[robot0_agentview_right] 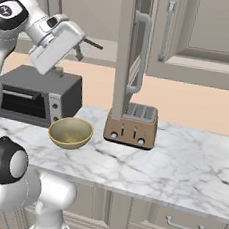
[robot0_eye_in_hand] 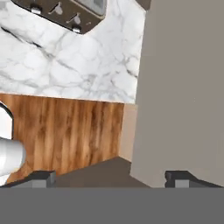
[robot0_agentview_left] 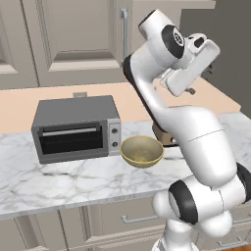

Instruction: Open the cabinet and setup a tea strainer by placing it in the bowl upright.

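Observation:
The cabinet's right door (robot0_agentview_right: pixel 124 52) stands swung out, edge-on, with its silver bar handle (robot0_agentview_right: pixel 141 54) facing right. Its left door (robot0_agentview_right: pixel 207 26) is closed. In the hand view the open door (robot0_eye_in_hand: pixel 183 87) is a broad taupe plane on the right. My gripper (robot0_agentview_right: pixel 91 52) hangs open and empty in the air, left of the open door, and its spread tips (robot0_eye_in_hand: pixel 109 177) hold nothing. The yellowish-olive bowl (robot0_agentview_left: pixel 142 150) (robot0_agentview_right: pixel 70 132) sits empty on the marble counter. The tea strainer is out of view.
A grey toaster oven (robot0_agentview_left: pixel 76 128) (robot0_agentview_right: pixel 38 97) stands left of the bowl. The brown toaster (robot0_agentview_right: pixel 132 124) (robot0_eye_in_hand: pixel 74 13) sits under the open door. Drawer fronts (robot0_agentview_right: pixel 184 225) run below the counter's front edge. Wooden floor (robot0_eye_in_hand: pixel 65 131) shows beneath.

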Controlling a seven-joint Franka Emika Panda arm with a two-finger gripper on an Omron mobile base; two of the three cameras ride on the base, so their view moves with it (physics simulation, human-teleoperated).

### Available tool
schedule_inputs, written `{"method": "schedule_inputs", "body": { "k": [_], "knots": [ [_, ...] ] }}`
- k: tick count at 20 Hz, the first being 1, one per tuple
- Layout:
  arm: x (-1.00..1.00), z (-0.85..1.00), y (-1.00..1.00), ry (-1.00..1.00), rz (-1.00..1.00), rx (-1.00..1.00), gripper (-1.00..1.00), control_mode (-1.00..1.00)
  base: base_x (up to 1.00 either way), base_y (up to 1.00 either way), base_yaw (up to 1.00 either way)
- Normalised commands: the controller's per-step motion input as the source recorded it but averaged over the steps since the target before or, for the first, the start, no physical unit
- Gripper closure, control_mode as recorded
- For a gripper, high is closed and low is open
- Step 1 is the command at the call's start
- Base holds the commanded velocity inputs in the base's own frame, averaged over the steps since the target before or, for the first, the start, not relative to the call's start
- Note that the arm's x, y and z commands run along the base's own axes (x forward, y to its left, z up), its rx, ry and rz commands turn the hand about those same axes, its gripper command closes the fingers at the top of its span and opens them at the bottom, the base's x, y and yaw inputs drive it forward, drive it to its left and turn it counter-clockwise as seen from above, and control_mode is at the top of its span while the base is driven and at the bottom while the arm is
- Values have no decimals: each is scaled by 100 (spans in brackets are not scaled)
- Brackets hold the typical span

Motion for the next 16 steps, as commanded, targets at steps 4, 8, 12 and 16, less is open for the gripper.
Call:
{"method": "schedule_inputs", "body": {
  "k": [4, 8, 12, 16],
  "knots": [
    [0, -69, 42, -42, -34, 52, -100, -100, 0, 0, 0],
    [2, -49, 51, -41, -32, 51, -100, -100, 0, 0, 0],
    [0, -5, 44, -49, -20, 35, -100, -100, 0, 0, 0],
    [-18, 8, 48, -76, 5, -2, -100, -100, 0, 0, 0]
  ]
}}
